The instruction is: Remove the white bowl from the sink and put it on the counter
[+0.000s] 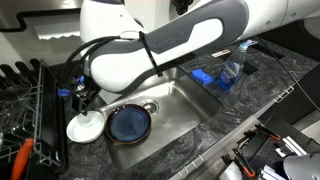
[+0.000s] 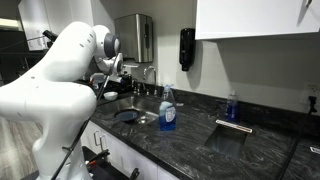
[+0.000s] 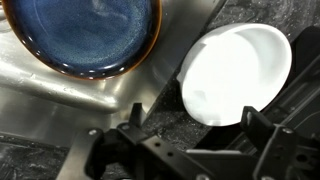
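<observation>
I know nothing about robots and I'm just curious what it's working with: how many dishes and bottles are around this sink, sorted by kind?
White bowl: 1
Dark blue plate: 1
Blue bottles: 2
Total: 4

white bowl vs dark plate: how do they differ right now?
Colour: the white bowl is plain white; the dark plate is deep blue with a brownish rim. Size: the bowl is smaller than the plate. Place: the bowl is on the counter, the plate in the sink. Both are round, upright and empty.
</observation>
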Motion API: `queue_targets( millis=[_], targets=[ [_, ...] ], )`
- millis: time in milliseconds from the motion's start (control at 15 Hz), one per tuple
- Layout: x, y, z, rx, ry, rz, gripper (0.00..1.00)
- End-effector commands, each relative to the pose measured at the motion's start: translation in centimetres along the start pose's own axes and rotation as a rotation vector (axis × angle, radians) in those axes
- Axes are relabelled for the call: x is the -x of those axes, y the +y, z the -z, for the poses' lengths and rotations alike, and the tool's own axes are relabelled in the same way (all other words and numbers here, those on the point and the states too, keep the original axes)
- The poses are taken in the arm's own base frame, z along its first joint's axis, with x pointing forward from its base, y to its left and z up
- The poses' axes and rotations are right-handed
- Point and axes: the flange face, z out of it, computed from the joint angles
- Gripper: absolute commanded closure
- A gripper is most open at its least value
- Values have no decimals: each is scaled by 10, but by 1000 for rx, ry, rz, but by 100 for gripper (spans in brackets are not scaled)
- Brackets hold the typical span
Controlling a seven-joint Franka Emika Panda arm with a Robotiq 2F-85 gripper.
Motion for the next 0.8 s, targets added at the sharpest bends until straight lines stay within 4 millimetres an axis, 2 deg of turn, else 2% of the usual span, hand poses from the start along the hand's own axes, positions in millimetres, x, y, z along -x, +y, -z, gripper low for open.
queue_targets(
  millis=[0,400,733],
  targets=[
    [13,15,22,68,-27,-47,0],
    [23,52,50,166,-76,-130,0],
    [40,78,72,211,-151,-153,0]
  ],
)
